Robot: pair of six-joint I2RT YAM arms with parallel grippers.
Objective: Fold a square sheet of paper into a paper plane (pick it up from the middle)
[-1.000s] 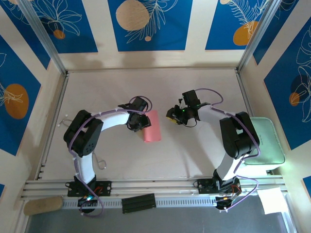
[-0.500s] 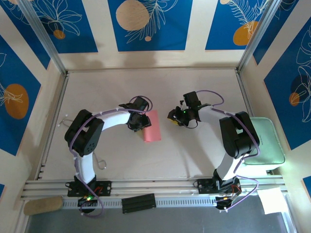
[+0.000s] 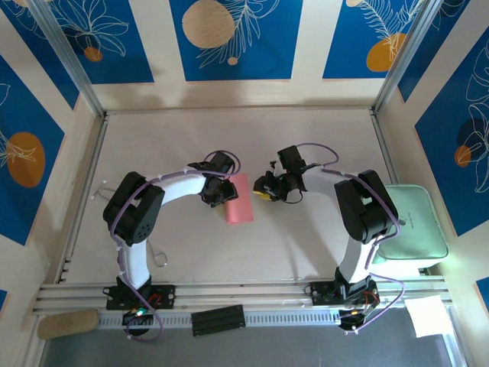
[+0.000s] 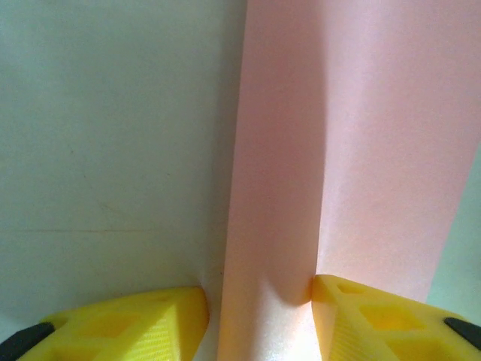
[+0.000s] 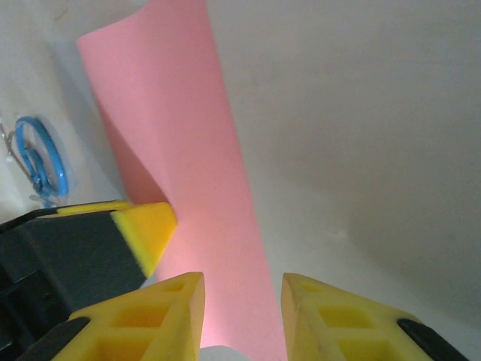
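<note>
The pink paper (image 3: 239,200) lies on the table (image 3: 306,245), a little left of the middle of the top picture. It looks like a tall, thin strip there, not a flat square.

The left gripper (image 3: 221,193) is at the paper's left edge. Seen from the left wrist, its 2 yellow fingers (image 4: 128,323) sit at the bottom of the frame and are apart. The paper (image 4: 361,150) runs up between them. It bends along a line, so 1 part looks darker and the part on the right looks lighter. The paper touches the finger on the right. By the finger on the left there is a thin gap.

The right gripper (image 3: 262,191) is just right of the paper in the top picture. Seen from the right wrist, its 2 yellow fingers (image 5: 158,316) are apart at the bottom of the frame, and pink paper (image 5: 195,173) shows in the gap. They are not pinching it. The paper's left side curls up off the table. The yellow tip of the left gripper (image 5: 146,226) rests against that curl. A small blue loop (image 5: 41,162) lies at the left edge.

A green bin (image 3: 416,222) sits far right in the top picture.
</note>
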